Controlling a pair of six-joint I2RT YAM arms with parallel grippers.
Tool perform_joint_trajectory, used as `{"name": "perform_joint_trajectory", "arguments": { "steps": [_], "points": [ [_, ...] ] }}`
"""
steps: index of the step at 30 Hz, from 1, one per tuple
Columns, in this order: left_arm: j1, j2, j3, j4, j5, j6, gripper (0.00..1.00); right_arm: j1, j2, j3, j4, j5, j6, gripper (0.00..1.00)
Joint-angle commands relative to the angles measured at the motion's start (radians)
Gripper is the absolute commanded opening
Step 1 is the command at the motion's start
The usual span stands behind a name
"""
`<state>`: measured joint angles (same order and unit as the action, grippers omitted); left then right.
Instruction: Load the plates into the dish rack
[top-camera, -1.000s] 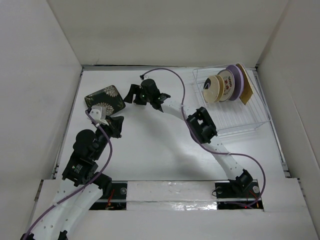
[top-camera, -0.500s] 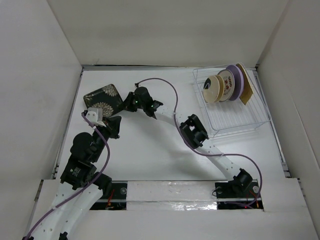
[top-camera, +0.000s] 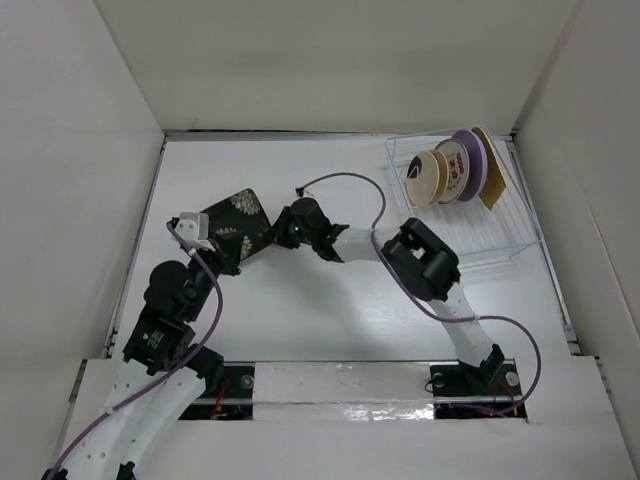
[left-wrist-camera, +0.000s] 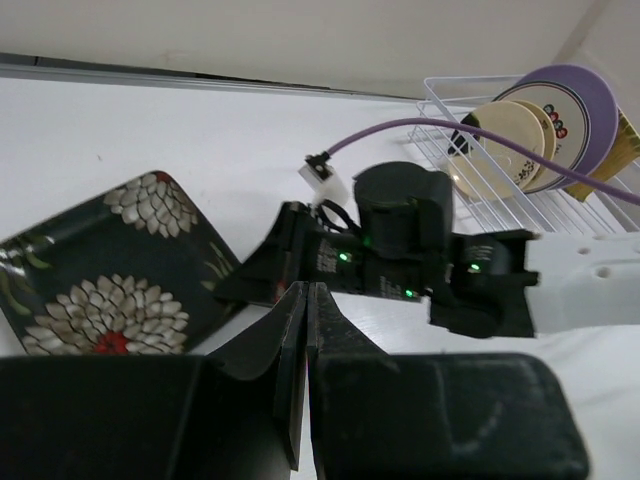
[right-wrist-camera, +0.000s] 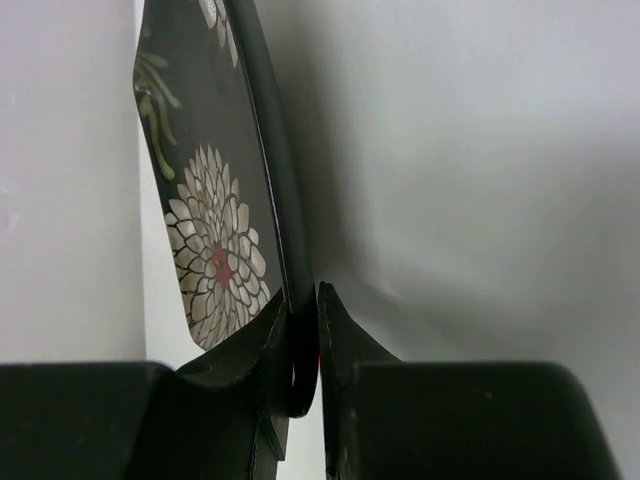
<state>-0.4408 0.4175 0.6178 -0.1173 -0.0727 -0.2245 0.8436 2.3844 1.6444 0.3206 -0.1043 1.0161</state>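
Right gripper (right-wrist-camera: 303, 300) grasps the black floral square plate (right-wrist-camera: 212, 250) by its rim. Left gripper (left-wrist-camera: 307, 300) is clenched on nothing; the plate sits well below it.

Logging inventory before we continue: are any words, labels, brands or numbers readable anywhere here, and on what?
None readable.
Black floral plate: flower pattern only.
Patterned round plate in the dish rack: red marks, too small to tell whether they are lettering.
Cream plate: one dark mark, no legible text.

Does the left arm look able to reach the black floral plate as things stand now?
Probably yes: the left hand is high above the black floral plate with nothing between them, but it is shut, and the right hand grips the plate's rim.
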Motion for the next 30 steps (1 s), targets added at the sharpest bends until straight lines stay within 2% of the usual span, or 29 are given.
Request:
{"name": "perform_joint_trajectory", "arguments": {
  "steps": [1,2,6,12,15,19,23,24,28,30],
  "points": [
    [0.005,0.001,0.022,0.054,0.013,0.013,0.0,0.034,-0.212,-0.151,0.236,0.057,-0.037,0.0],
    [0.005,-0.002,0.02,0.056,0.014,0.013,0.0,0.034,-0.247,-0.223,0.253,0.058,-0.034,0.0],
    [0.005,-0.013,0.016,0.064,0.017,0.008,0.0,0.034,-0.424,-0.326,0.273,0.093,-0.085,0.0],
    [0.005,-0.014,0.007,0.093,0.105,-0.007,0.0,-0.075,-0.667,-0.492,0.336,0.066,-0.045,0.0],
    [0.005,-0.014,0.007,0.094,0.109,-0.001,0.0,-0.141,-0.801,-0.552,0.293,0.081,-0.095,0.0],
    [0.005,-0.016,0.007,0.093,0.117,0.002,0.0,-0.27,-0.997,-0.577,0.067,0.198,-0.247,0.0],
    [0.005,-0.014,0.005,0.1,0.137,0.002,0.0,-0.443,-1.132,-0.504,-0.13,0.23,-0.433,0.0],
    [0.005,-0.011,0.003,0.103,0.14,0.002,0.0,-0.495,-1.148,-0.47,-0.17,0.232,-0.542,0.0],
    [0.005,0.012,0.003,0.11,0.172,0.001,0.0,-0.584,-1.143,-0.276,-0.418,0.368,-0.77,0.0],
    [-0.004,0.014,0.005,0.105,0.166,0.002,0.0,-0.621,-1.124,-0.209,-0.446,0.365,-0.836,0.0]
  ]
}}
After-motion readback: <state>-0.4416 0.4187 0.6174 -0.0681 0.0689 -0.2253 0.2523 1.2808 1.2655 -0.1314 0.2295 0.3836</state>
